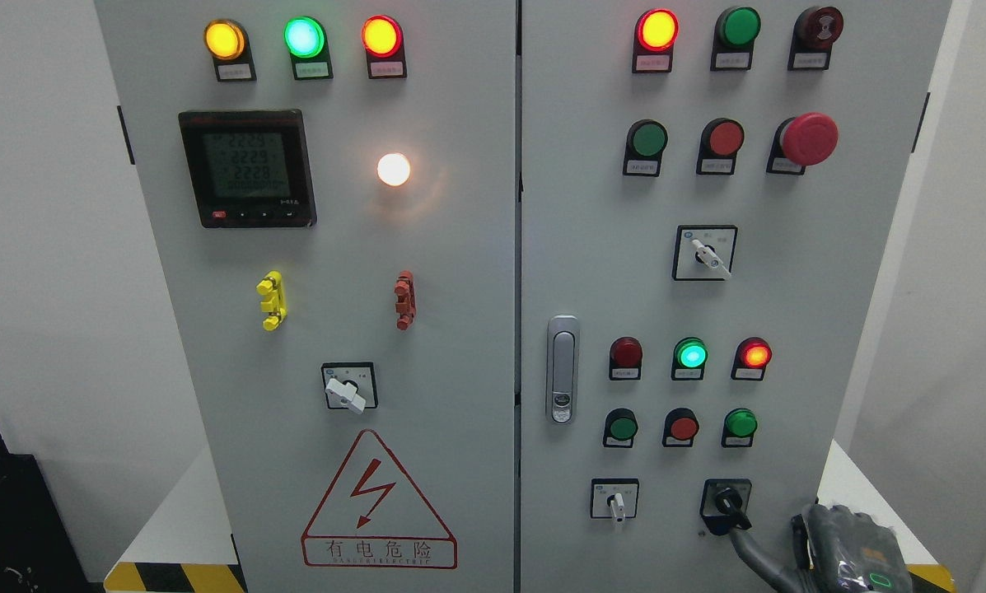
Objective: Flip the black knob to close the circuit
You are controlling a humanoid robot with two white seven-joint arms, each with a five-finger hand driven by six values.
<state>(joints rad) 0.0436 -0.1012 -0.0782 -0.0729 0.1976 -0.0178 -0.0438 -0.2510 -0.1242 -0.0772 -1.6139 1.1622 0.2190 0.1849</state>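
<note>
One black knob point(727, 501) matters here, a small rotary switch in a square black-edged plate near the bottom right of the right-hand cabinet door point(830, 272), just right of a similar white-handled switch point(616, 501) and below a row of three round buttons. Its short lever points down and to the right. The right hand point(847, 552) comes up from the lower right corner, dark and glossy, and one finger point(748, 548) reaches toward the lever's underside; it seems to touch or nearly touch the knob, though the dark finger against the dark knob makes contact hard to confirm. Whether the other fingers are curled or loose cannot be told, as they are folded under or hidden behind the hand. The knob looks like rigid moulded plastic on a sprung detent: light, stiff, unlikely to break, but smooth and narrow. Best purchase is probably across the flat sides of the lever, pinched or pushed sideways. No left hand shows.
</note>
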